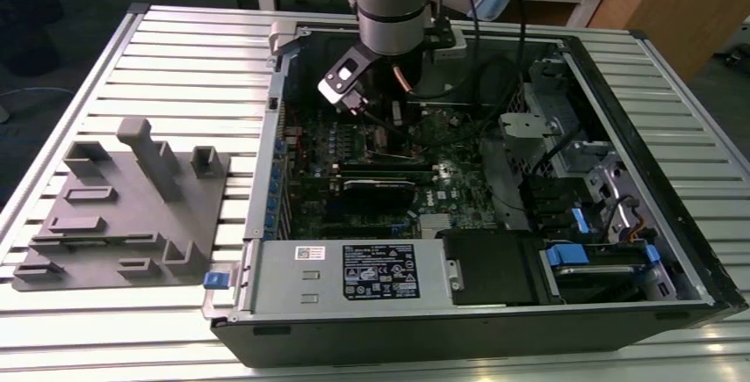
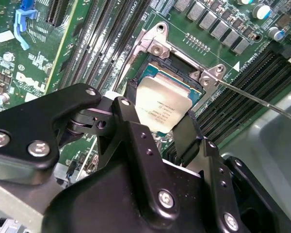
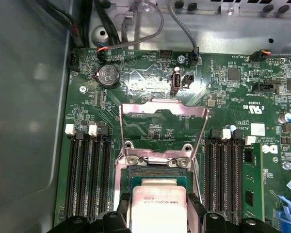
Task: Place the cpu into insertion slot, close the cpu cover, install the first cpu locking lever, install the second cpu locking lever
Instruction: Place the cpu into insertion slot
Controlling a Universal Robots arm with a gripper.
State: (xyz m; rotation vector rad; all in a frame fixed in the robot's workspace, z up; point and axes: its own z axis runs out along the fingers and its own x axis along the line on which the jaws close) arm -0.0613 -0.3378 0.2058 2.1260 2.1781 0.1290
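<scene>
Your black hand (image 2: 160, 116) closed on the small square silvery-grey cpu (image 2: 162, 104), over the dark-centred silver-rimmed insertion slot (image 2: 166, 67), thin silvery-framed cpu cover (image 3: 136, 110) standing open, far end of your black computer case (image 1: 469, 347)

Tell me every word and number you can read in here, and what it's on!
DELL, on the circuit board, can be read clearly.
cpu top: grey print, too blurred.
black sticker on the silver box: print too small.
circuit board: other white markings, too small.
</scene>
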